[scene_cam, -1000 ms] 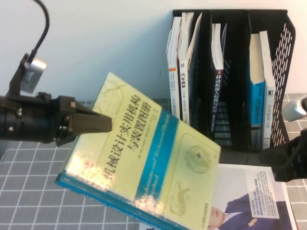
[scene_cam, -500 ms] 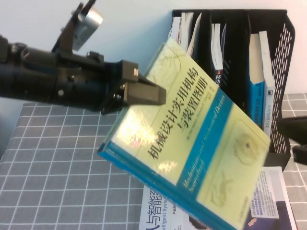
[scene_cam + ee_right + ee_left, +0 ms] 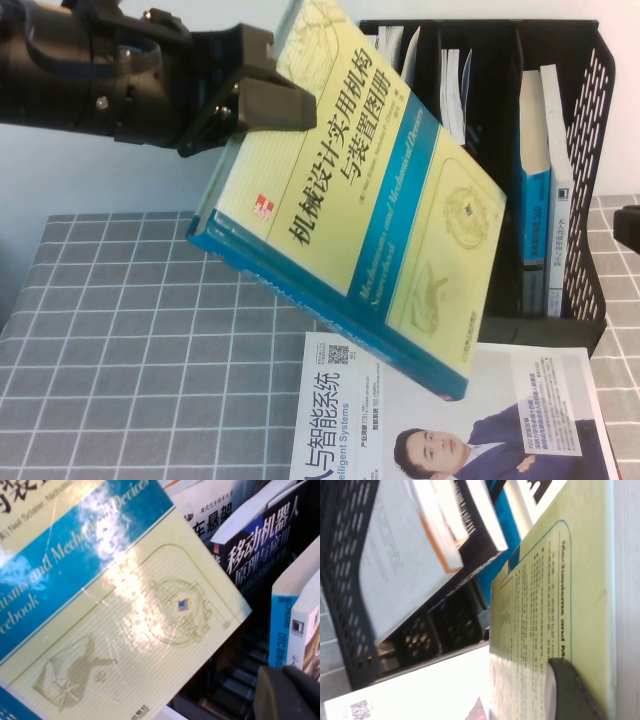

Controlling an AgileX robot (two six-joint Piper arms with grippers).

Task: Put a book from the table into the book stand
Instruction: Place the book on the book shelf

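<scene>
The book (image 3: pixel 365 195), pale yellow-green with a blue band and blue spine, hangs tilted in the air in front of the book stand's (image 3: pixel 592 120) left and middle compartments. My left gripper (image 3: pixel 268 102) is shut on the book's upper left edge, high above the table (image 3: pixel 120 330). In the left wrist view one finger pad (image 3: pixel 565 690) presses on the book's cover (image 3: pixel 545 595), with the stand (image 3: pixel 340 580) behind. My right gripper (image 3: pixel 289 694) sits at the table's right edge, fingers together, holding nothing. It faces the book (image 3: pixel 115 595) and the stand (image 3: pixel 235 680).
A white magazine (image 3: pixel 440 400) with a suited man's portrait lies on the table below the book. Several books stand in the stand's compartments, among them a dark-spined one (image 3: pixel 455 100) and a blue-spined one (image 3: pixel 534 200). Little of my right arm (image 3: pixel 628 228) shows in the high view.
My left arm has lifted the book up and to the right, toward the stand, and tipped it more upright. The right gripper has drawn back toward the right edge.
</scene>
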